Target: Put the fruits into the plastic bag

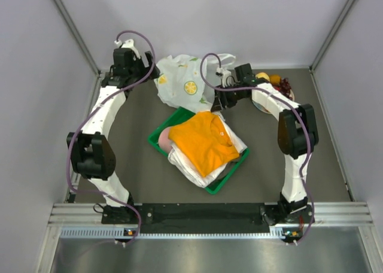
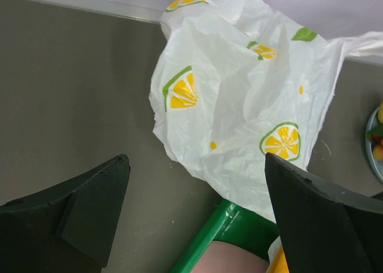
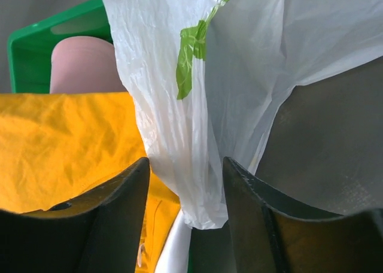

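The white plastic bag (image 1: 185, 81) with printed citrus slices lies crumpled at the back middle of the table. It takes up the upper middle and right of the left wrist view (image 2: 239, 99). My left gripper (image 1: 154, 75) is wide open and empty just left of the bag (image 2: 196, 162). My right gripper (image 1: 217, 100) is at the bag's right lower edge. In the right wrist view its jaws (image 3: 185, 165) stand partly open with a hanging fold of the bag (image 3: 179, 105) between them. The fruits (image 1: 275, 82) sit on a pale plate (image 1: 291, 96) at the back right: a yellow one, an orange, dark grapes, red pieces.
A green tray (image 1: 157, 142) in the middle holds folded orange (image 1: 203, 141) and white clothes and a pink rounded item (image 1: 164, 140). Its corner (image 2: 221, 225) lies just below the bag. Grey walls enclose the table on three sides.
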`<state>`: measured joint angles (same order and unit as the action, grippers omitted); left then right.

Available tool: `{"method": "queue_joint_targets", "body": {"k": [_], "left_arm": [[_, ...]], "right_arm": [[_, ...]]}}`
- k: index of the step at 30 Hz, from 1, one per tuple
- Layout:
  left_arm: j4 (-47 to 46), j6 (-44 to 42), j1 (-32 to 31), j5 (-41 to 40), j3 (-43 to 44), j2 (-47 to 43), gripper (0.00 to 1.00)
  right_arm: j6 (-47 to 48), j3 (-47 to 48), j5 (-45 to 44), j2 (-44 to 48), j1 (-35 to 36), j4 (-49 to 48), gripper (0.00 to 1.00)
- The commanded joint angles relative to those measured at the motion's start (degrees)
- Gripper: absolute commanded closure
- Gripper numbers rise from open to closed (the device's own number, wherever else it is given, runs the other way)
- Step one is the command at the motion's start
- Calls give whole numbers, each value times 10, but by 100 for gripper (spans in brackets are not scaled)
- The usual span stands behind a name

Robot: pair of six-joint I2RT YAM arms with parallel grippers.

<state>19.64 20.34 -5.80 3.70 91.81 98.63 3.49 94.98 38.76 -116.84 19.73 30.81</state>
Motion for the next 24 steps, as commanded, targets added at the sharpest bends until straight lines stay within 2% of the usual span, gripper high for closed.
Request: {"method": "queue_joint_targets", "body": {"k": [1, 3, 4, 6, 7, 9, 13, 14, 16, 18, 20, 24], "left_arm": [[-31, -28, -10, 40, 26, -4, 1], [-40, -34, -13, 45, 28, 0, 1], [-44, -37, -16, 55, 28, 1, 1], [-63, -49, -19, 78, 33, 2, 1], [-68, -56, -25, 108, 35, 3, 1], [-68, -71, -39, 126, 50, 9, 1], [-72, -71, -61, 190, 79, 24, 1], [-74, -66, -64, 228, 91, 31, 1], [-81, -49, -76, 265, 102, 43, 1], [-98, -15, -86, 312, 108, 47, 1], [-157, 24, -88, 349, 85, 42, 1], [-247, 116, -88, 383, 40, 29, 1]], "right_arm": [[2, 29, -8, -9, 10, -15, 55], [-7, 39, -11, -11, 10, -8, 63], [-12, 43, -8, -7, 10, -8, 70], [-53, 59, -4, 3, 11, -22, 78], [-69, 70, -5, 11, 11, -29, 89], [-111, 124, -7, 10, 11, -24, 99], [-200, 216, -39, 3, 11, -40, 100], [-252, 234, -49, 2, 11, -70, 100], [-314, 238, -51, 3, 11, -106, 100], [-415, 229, -62, 4, 11, -152, 100], [-478, 224, -76, 3, 15, -168, 100], [-494, 220, -122, 16, 32, -167, 100]]}}
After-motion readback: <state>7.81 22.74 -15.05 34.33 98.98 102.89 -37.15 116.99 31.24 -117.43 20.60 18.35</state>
